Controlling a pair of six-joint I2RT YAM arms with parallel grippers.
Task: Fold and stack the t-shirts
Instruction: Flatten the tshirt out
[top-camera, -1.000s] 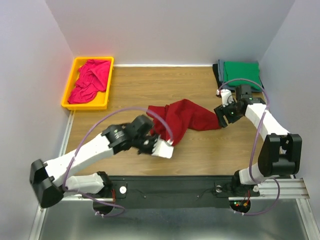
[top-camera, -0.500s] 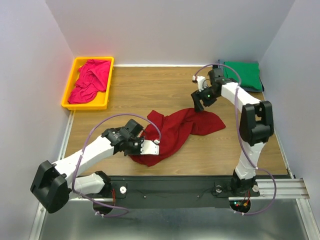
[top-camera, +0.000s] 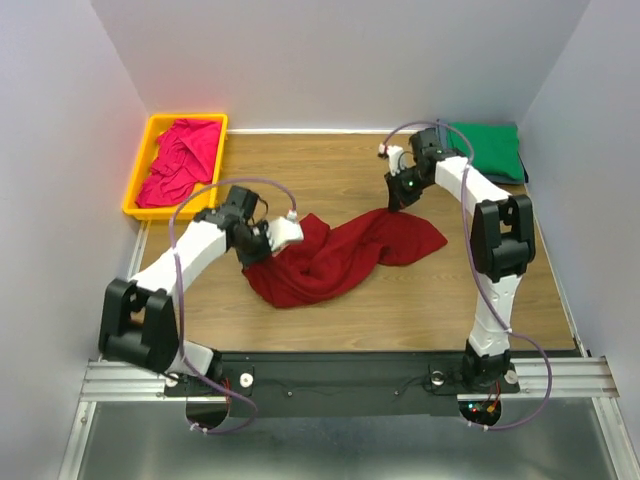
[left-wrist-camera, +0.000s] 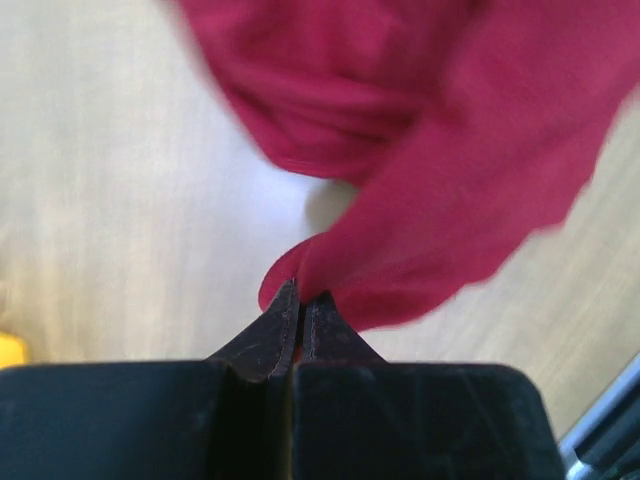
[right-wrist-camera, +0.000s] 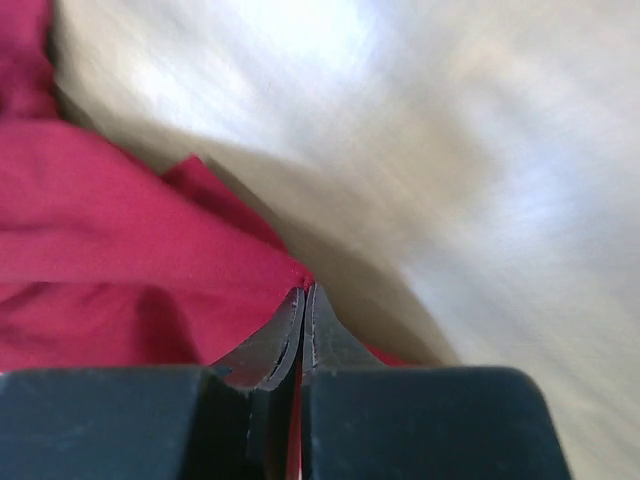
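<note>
A large dark red t-shirt (top-camera: 340, 255) lies crumpled across the middle of the wooden table (top-camera: 330, 165). My left gripper (top-camera: 296, 229) is shut on the shirt's left end, and the left wrist view shows red cloth (left-wrist-camera: 440, 170) pinched at its closed tips (left-wrist-camera: 300, 296). My right gripper (top-camera: 398, 199) is shut on the shirt's back right edge. In the right wrist view a fold of the red cloth (right-wrist-camera: 130, 260) runs into its closed tips (right-wrist-camera: 304, 291). A magenta-pink t-shirt (top-camera: 182, 158) lies bunched in the bin. A folded green t-shirt (top-camera: 487, 148) sits at the back right corner.
The yellow plastic bin (top-camera: 138, 189) stands at the back left, close to my left arm. White walls close in the table on the left, back and right. Bare wood shows between the bin and the green t-shirt and along the front edge.
My left gripper swung from the front middle toward the back left, dragging the red shirt with it. My right arm came in from the right and its jaws closed on the shirt's back edge.
</note>
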